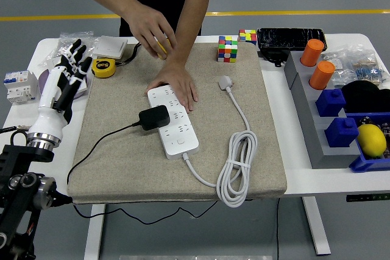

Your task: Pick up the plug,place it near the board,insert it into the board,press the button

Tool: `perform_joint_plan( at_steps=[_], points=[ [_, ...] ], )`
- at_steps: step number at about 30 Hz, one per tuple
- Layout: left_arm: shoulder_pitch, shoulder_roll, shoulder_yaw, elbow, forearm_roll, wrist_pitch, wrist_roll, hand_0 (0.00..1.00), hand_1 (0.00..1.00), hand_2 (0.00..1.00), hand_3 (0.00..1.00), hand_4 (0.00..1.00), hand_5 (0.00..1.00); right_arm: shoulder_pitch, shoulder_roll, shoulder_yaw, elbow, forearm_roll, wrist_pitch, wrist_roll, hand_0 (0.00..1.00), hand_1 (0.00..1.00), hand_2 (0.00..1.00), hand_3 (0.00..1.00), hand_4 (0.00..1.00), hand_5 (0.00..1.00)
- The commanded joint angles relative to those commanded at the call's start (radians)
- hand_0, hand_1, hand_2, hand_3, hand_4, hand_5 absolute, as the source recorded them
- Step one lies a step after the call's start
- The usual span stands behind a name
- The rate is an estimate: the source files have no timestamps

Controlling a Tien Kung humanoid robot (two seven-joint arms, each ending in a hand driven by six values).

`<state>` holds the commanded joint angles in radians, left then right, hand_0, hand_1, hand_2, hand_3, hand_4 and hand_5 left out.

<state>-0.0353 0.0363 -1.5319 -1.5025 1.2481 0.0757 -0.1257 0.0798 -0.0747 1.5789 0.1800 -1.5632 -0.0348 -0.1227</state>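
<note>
the table (36,132) is white and big, and a tan mat (122,168) lies over its middle. on the right stands a grey rack (314,132) with two orange cups (315,64) and two blue blocks (335,117) on it. beside it a blue bin (365,164) holds a lemon (371,139). on the far left a purple bowl (46,94) holds white sockets (67,77).

the board (173,120) lies on the mat, long and white. the plug (153,117) is black and sits on the board, near its middle, with its thin black wire (91,148) running off to the left over the mat. the board's own white cord (236,168) lies coiled on the mat to the right.

a person stands at the far side. one hand (178,83) lies flat on the far end of the board. the other hand (148,27) is up in the air over a yellow tape (104,67).

my left hand (63,86) is up over the left side of the table, well apart from the board. its fingers are spread wide and hold nothing.

two colour cubes (228,49) stand at the far edge of the mat.
</note>
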Motion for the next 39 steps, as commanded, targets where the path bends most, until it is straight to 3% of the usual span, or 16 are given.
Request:
perform_joint_plan(
  at_steps=[1, 5, 10, 39],
  points=[
    [0.001, -0.001, -0.009, 0.005, -0.027, -0.003, -0.001, 0.998, 0.998, 0.997, 0.992, 0.998, 0.998, 0.0, 0.0, 0.0, 0.0, 0.0, 0.0, 0.0, 0.836, 0.727, 0.723, 0.765, 0.998, 0.98],
    [0.01, -0.01, -0.054, 0.031, -0.133, -0.017, -0.004, 0.998, 0.998, 0.997, 0.992, 0.998, 0.998, -0.001, 0.001, 0.001, 0.0, -0.001, 0.0, -0.001, 0.836, 0.727, 0.723, 0.765, 0.998, 0.98],
    [0.01, -0.02, -0.085, 0.06, -0.162, -0.027, -0.002, 0.998, 0.998, 0.993, 0.992, 0.998, 0.998, 0.0, 0.001, 0.001, 0.0, 0.0, 0.0, -0.001, 0.836, 0.727, 0.723, 0.765, 0.998, 0.979],
    [0.009, -0.025, -0.104, 0.084, -0.127, -0.041, 0.013, 0.998, 0.998, 0.963, 0.982, 0.998, 0.998, 0.001, 0.0, 0.005, 0.0, 0.006, 0.0, 0.0, 0.835, 0.727, 0.723, 0.765, 0.998, 0.979]
  ],
)
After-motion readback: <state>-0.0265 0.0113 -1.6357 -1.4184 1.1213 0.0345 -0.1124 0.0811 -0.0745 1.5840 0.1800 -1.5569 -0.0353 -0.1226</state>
